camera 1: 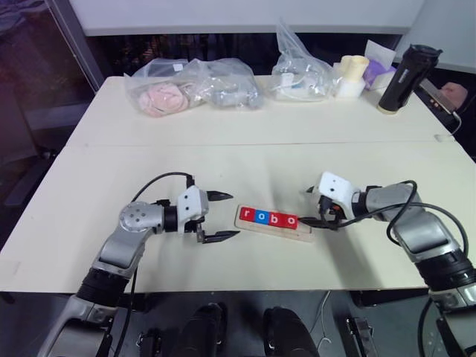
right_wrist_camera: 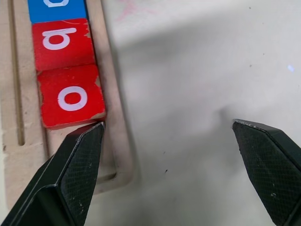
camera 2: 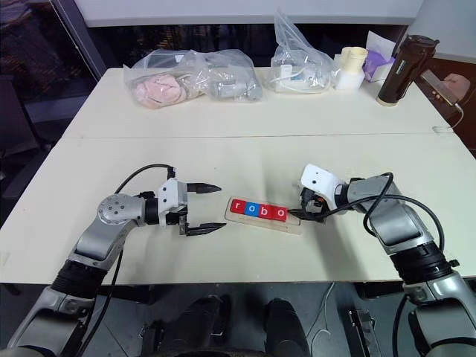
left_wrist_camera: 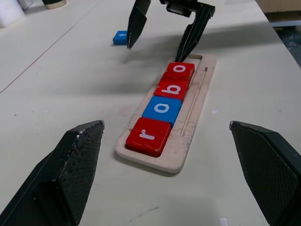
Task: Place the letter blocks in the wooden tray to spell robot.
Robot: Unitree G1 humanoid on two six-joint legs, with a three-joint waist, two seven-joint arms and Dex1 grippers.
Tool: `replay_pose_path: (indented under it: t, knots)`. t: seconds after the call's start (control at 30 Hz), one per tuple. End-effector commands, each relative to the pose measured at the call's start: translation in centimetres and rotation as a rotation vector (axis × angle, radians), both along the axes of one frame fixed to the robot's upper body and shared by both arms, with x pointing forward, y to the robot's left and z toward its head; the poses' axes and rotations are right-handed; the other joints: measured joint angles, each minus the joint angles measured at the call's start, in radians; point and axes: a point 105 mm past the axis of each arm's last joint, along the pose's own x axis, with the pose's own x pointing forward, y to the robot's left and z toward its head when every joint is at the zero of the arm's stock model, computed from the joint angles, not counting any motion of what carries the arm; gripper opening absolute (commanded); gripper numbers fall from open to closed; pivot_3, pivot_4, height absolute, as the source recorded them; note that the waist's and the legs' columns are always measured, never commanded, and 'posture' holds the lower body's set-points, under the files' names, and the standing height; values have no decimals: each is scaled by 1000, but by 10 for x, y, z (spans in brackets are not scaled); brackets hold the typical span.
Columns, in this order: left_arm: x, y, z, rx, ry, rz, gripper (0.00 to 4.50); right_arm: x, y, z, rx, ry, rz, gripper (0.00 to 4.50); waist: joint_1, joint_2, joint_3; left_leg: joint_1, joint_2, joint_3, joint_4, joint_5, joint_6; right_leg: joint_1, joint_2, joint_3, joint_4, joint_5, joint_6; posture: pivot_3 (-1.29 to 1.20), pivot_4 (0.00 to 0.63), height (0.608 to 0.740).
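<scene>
The wooden tray (camera 1: pixel 306 235) lies on the table between my two grippers. In it sit several letter blocks in a row: red r (left_wrist_camera: pixel 148 135), blue o (left_wrist_camera: pixel 161 109), red b (left_wrist_camera: pixel 172 88), red o (left_wrist_camera: pixel 179 70). The tray's right end slot (right_wrist_camera: pixel 61 155) is bare. A blue t block (left_wrist_camera: pixel 120 37) lies flat on the table past the tray's right end, beyond my right gripper. My right gripper (camera 1: pixel 306 207) is open and points down at that end, one finger (right_wrist_camera: pixel 70 174) over the bare slot beside the red o (right_wrist_camera: pixel 70 96). My left gripper (camera 1: pixel 235 216) is open and empty, level, facing the tray's left end.
Clear plastic bags (camera 1: pixel 193 85) of items lie along the table's far side, with another bag (camera 1: pixel 301 71), pale cups (camera 1: pixel 353 74) and a black bottle (camera 1: pixel 407 74) at the back right. A person's hand (camera 1: pixel 454 93) shows at the far right. The table's front edge (camera 1: pixel 223 286) is close.
</scene>
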Motion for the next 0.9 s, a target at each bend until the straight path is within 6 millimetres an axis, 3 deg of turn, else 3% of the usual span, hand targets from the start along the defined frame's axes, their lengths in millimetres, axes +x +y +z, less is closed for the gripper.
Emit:
replay_pose_path:
  t: [0.03,0.6,0.9]
  knots:
    - [-1,-1,11,-14,-41,-1,4500,0,3,-5,-14,13,19,4429,-1,0,0,0,0,0,0,0,0,0,0,0,0,0,0,0,150,738]
    - [-2,-2,13,-18,-42,4,4500,9,7,-7,-34,-28,27,4429,-18,0,0,7,0,0,0,-1,-2,6,1,0,0,0,-2,0,150,738]
    - [-2,-2,13,-18,-44,2,4500,-1,-3,-5,-72,-7,43,4429,-17,0,0,6,0,0,0,-1,-1,6,1,0,0,1,-2,0,150,738]
